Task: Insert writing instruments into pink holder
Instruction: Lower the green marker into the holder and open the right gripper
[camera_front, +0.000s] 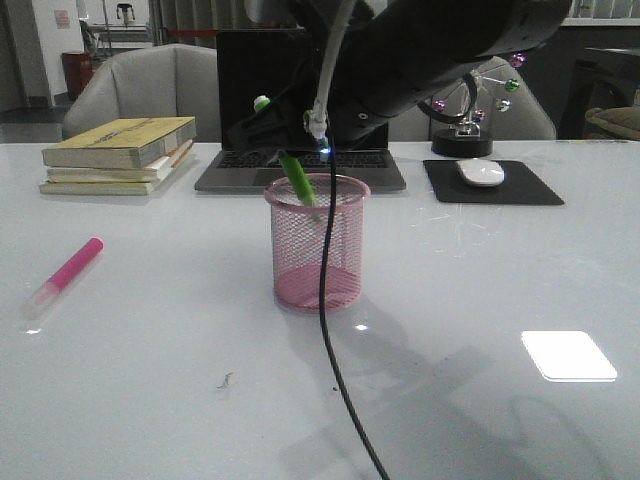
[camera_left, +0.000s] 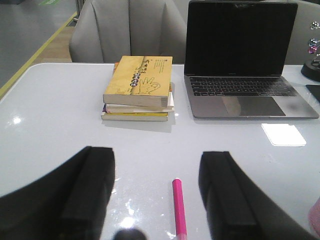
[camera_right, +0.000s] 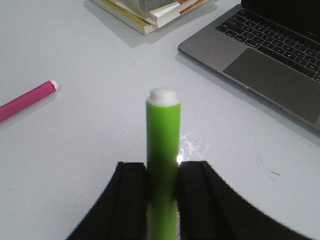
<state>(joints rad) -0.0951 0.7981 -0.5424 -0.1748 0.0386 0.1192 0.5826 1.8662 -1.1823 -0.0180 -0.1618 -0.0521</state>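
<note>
Right claw clamps the green highlighter, axis tilted, lower end inside the pink holder at desk centre. Pink highlighter lies at the holder's 9 o'clock, below the part-open left claw, the nearer arm.

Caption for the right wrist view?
Right claw grips the green highlighter; pink highlighter lies on the table.
</note>
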